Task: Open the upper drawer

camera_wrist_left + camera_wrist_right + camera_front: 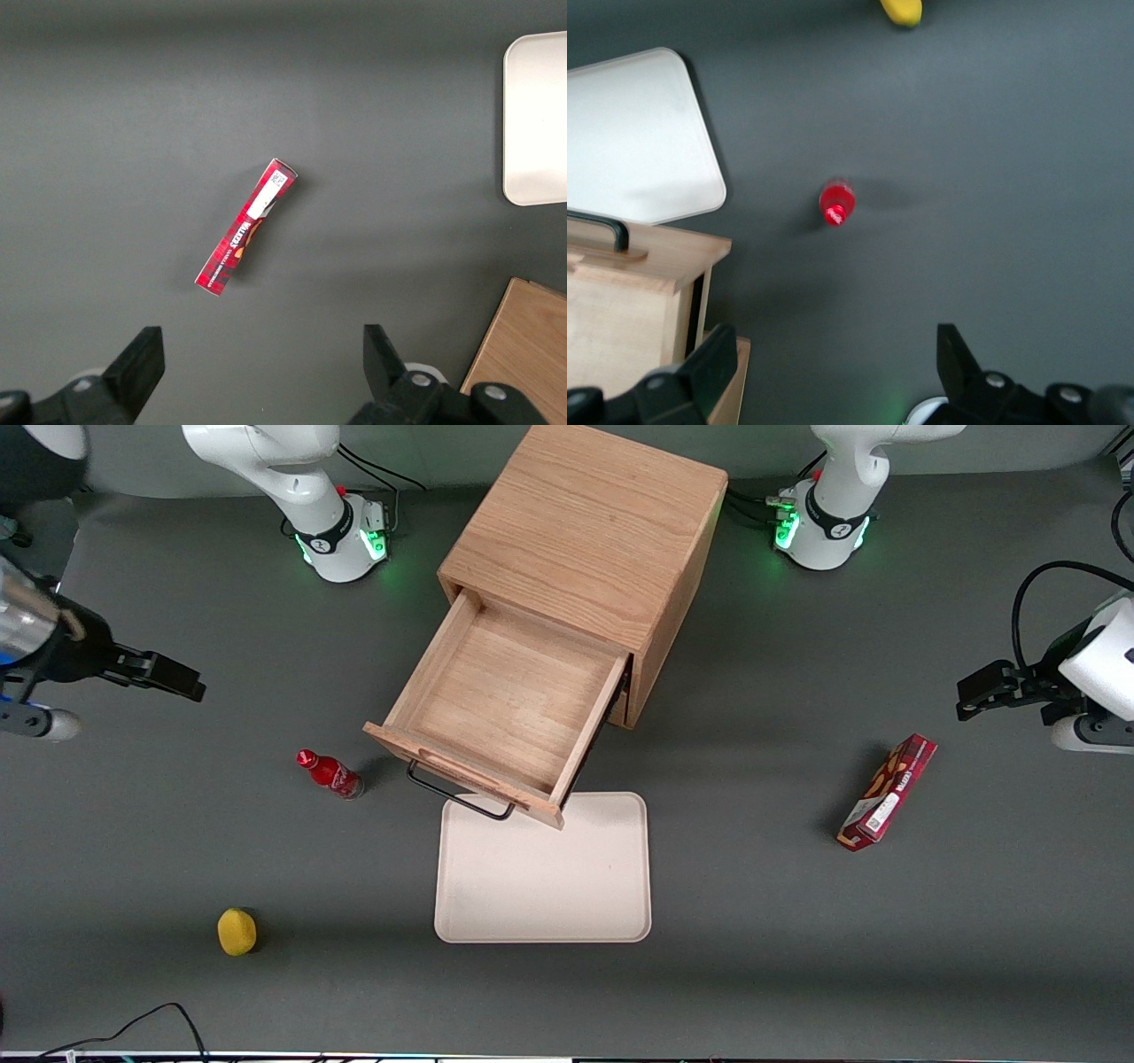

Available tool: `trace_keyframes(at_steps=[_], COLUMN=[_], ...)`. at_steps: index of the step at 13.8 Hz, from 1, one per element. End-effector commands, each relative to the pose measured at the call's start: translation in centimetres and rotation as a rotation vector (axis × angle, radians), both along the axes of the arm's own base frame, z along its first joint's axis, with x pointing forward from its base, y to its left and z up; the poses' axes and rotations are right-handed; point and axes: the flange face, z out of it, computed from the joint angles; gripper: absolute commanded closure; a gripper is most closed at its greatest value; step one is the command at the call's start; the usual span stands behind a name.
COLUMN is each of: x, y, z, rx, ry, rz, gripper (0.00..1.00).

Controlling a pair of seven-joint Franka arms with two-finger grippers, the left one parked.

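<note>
Your upper drawer (500, 708) already stands pulled well out of the cabinet (585, 540), its front overhanging the tray (542, 877). Your hand (168, 676), fingers spread and holding nothing, hangs well apart from it toward the working arm's end of the worktop (797, 957).
</note>
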Motion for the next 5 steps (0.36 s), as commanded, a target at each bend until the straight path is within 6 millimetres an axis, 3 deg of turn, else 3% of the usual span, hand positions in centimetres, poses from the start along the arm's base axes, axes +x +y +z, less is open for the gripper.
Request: trace_keyframes(at_steps=[1,3,5], x=[-8.4,-8.0,-6.1], y=[-2.0,-3.0,-2.9], z=[-4.5,-3.4,-2.4], rx=[-0.028,-0.011,-0.008], ry=[-0.1,-0.129,-0.1], rz=[0.006,-0.011,-0.016], gripper=[0.0,0.0,0.0])
